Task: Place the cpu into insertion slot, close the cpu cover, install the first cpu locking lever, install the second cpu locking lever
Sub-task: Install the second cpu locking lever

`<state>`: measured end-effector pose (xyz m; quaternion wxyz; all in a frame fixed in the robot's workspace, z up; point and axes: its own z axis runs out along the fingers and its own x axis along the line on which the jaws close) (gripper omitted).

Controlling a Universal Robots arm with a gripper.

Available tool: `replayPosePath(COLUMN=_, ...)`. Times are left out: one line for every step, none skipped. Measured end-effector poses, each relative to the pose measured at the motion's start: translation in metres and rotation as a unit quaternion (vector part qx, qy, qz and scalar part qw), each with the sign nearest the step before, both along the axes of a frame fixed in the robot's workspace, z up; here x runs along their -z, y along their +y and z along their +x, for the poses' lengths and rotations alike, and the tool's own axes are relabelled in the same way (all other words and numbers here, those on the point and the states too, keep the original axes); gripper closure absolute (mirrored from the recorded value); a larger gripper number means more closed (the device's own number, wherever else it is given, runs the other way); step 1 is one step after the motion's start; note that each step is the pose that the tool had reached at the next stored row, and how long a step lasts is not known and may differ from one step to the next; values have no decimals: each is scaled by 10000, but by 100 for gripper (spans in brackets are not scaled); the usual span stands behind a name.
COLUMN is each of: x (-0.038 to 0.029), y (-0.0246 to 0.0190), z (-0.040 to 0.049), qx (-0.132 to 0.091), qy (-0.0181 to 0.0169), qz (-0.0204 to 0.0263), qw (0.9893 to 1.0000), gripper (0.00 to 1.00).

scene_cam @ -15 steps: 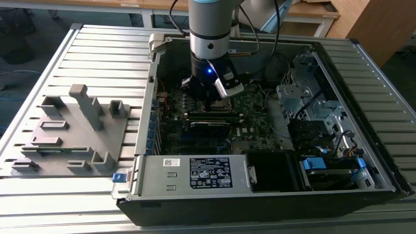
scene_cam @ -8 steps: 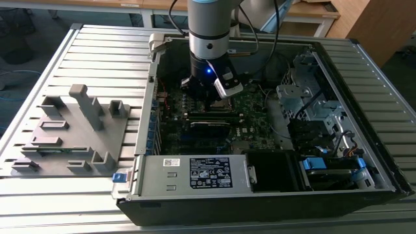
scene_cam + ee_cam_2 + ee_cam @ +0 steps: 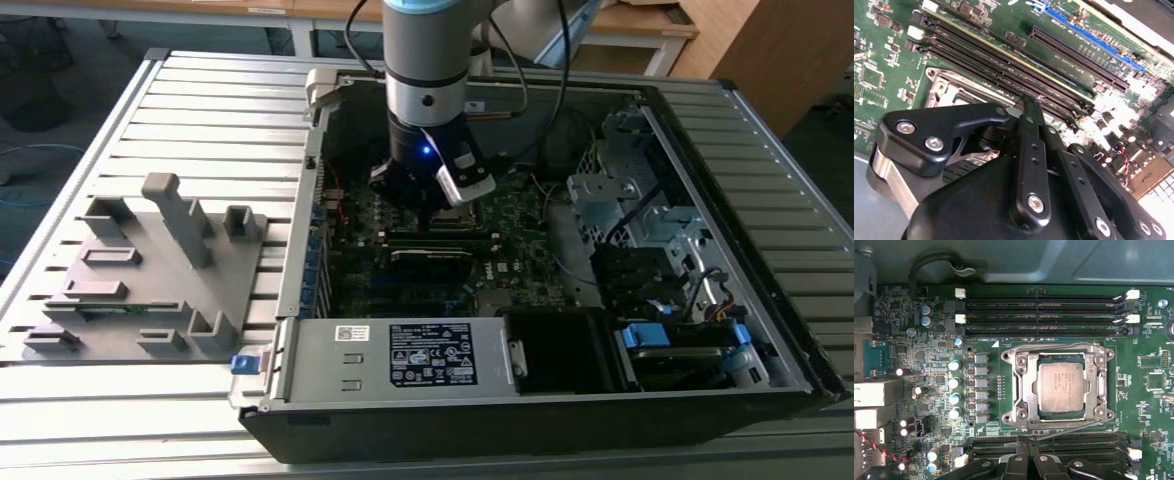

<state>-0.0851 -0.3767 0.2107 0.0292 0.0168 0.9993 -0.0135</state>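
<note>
- Black two-fingered gripper (image 3: 1026, 452) hangs straight down above the green motherboard (image 3: 924, 355), fingers drawn together, empty.
- Silver-grey square cpu (image 3: 1062, 387) sits in the metal-rimmed insertion slot (image 3: 1019, 390), black memory slots (image 3: 1044, 315) flanking it.

Legible text: "DELL" on the motherboard; only faint, unreadable print on the cpu (image 3: 1063, 387) and the power-supply label (image 3: 434, 355).

Open computer case (image 3: 747, 330) on slatted table (image 3: 200, 110) — grey fixture tray (image 3: 134, 290) beside it.
</note>
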Motion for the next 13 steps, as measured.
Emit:
replayPosePath(x=5, y=0, z=-6, qx=0, qy=0, qz=0, qw=10000, gripper=90)
replayPosePath(x=10, y=0, z=-16, qx=0, qy=1, qz=-1, qw=10000, gripper=90)
replayPosePath(x=15, y=0, z=-26, qx=0, qy=0, qz=0, qw=10000, gripper=90)
replayPosePath(x=18, y=0, z=-30, qx=0, qy=0, qz=1, qw=10000, gripper=90)
replayPosePath(x=18, y=0, z=-30, qx=0, qy=0, qz=0, qw=10000, gripper=90)
replayPosePath(x=22, y=0, z=-36, qx=0, qy=0, qz=0, qw=10000, gripper=90)
replayPosePath(x=26, y=0, z=-42, qx=0, qy=0, qz=0, qw=10000, gripper=90)
replayPosePath(x=26, y=0, z=-43, qx=0, qy=0, qz=0, qw=10000, gripper=90)
replayPosePath(x=26, y=0, z=-45, qx=0, qy=-1, qz=1, qw=10000, gripper=90)
replayPosePath(x=27, y=1, z=-48, qx=1, qy=-1, qz=1, qw=10000, gripper=90)
replayPosePath(x=27, y=0, z=-52, qx=0, qy=-3, qz=1, qw=10000, gripper=90)
replayPosePath(x=28, y=0, z=-57, qx=0, qy=-4, qz=1, qw=10000, gripper=90)
replayPosePath(x=29, y=0, z=-61, qx=0, qy=-5, qz=1, qw=10000, gripper=90)
